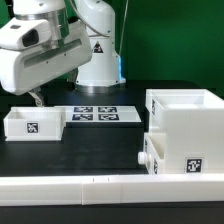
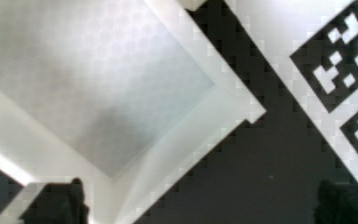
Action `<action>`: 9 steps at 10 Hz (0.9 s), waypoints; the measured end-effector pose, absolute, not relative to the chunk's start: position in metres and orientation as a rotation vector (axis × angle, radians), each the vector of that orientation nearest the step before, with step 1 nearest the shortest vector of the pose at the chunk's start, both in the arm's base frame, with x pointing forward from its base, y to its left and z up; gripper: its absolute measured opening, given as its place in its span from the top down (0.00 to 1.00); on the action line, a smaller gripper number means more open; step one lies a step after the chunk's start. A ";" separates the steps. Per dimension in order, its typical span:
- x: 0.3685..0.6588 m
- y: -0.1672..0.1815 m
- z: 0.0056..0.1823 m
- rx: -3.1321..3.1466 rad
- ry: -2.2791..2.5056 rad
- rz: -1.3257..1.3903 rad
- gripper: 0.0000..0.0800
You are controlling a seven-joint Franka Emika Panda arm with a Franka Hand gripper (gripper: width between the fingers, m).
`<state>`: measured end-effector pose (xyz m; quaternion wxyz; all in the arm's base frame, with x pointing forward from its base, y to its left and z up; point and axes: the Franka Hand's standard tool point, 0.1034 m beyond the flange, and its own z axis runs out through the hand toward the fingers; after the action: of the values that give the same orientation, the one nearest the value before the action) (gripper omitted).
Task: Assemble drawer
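Small white plastic open-topped tray (image 1: 33,124) (image 2: 114,100) sits on the black surface (image 1: 100,140), just under the pincer (image 1: 38,100) (image 2: 202,205). Pincer spread wide, fingertips (image 2: 60,203) gripping nothing. Marker board (image 1: 95,113) lies beside the tray. Big white boxy plastic housing (image 1: 185,120) stands well apart from the pincer, with a second knobbed white tray (image 1: 150,157) protruding low from its side.

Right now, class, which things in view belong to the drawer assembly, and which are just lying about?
Belongs to the job: housing; lone tray; knobbed tray.
Just lying about: marker board; long white rail.
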<state>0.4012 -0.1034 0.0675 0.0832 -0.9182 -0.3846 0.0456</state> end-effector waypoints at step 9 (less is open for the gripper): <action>0.391 -0.100 0.032 -3.056 0.013 0.119 0.19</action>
<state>0.3906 -0.0999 0.0320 0.0418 -0.9984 0.0044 0.0388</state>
